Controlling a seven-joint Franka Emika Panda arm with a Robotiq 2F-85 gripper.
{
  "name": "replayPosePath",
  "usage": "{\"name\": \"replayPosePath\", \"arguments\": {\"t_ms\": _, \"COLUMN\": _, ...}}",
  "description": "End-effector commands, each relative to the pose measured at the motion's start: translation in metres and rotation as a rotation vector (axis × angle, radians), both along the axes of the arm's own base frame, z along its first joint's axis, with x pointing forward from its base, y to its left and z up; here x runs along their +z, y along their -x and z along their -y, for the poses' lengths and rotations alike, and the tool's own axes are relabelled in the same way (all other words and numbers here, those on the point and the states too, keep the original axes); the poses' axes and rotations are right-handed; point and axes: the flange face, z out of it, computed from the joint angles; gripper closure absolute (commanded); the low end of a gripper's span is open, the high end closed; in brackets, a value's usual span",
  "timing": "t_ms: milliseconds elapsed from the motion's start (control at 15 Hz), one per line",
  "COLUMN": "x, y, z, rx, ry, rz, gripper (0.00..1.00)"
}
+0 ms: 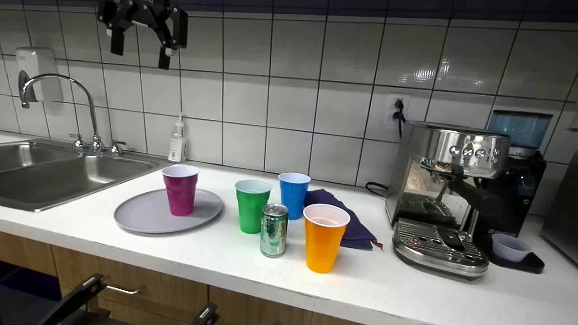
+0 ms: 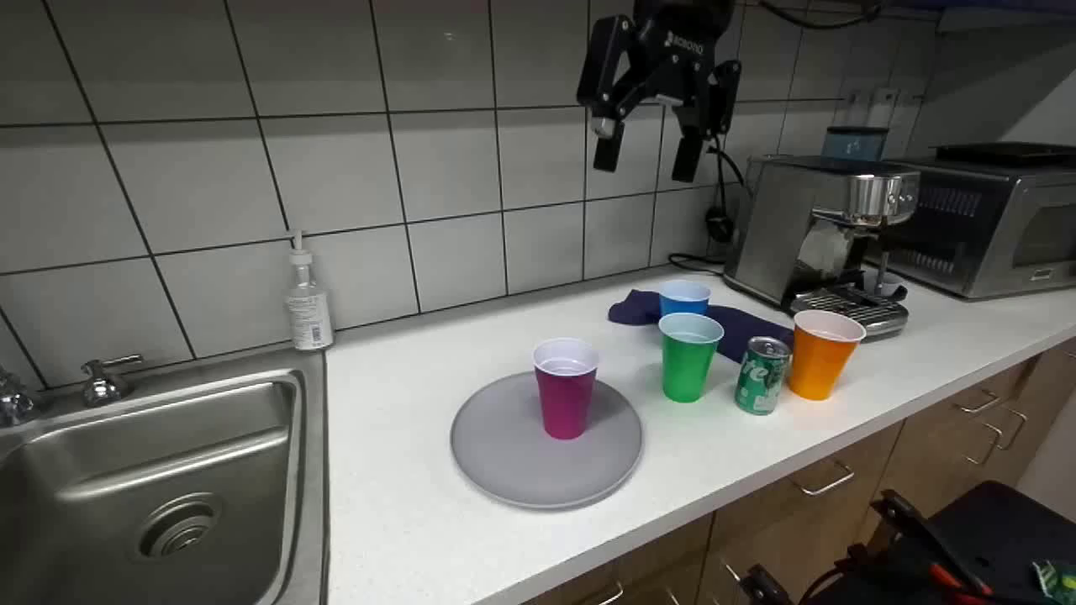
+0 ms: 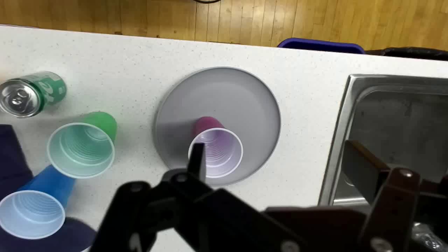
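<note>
Purple cup (image 2: 566,402), likely light, crushable plastic, stands on the grey plate (image 2: 513,458), right of the sink (image 2: 311,470) in both exterior views; grip its mid-wall gently; your gripper (image 2: 646,163) hangs above, fingers apart, empty.

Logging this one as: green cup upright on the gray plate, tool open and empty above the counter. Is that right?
Wrong cup color: a purple cup stands upright on the gray plate, as both exterior views show. The tool is indeed open and empty above the counter.
</note>
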Motion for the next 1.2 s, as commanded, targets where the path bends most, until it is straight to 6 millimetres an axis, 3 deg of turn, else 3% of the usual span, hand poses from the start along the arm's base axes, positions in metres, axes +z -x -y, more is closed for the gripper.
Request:
{"name": "replayPosePath", "arguments": {"t_ms": 0, "x": 0.000, "y": 0.000, "z": 0.000, "rx": 0.000, "ry": 0.000, "rz": -0.001, "gripper": 0.00}}
{"name": "replayPosePath", "arguments": {"t_ms": 800, "x": 0.000, "y": 0.000, "z": -0.001, "rx": 0.003, "ry": -0.001, "rz": 0.002, "gripper": 0.00}}
{"name": "replayPosePath", "arguments": {"t_ms": 1133, "x": -0.019, "y": 0.004, "z": -0.007, "rx": 0.022, "ry": 0.024, "rz": -0.015, "gripper": 0.00}}
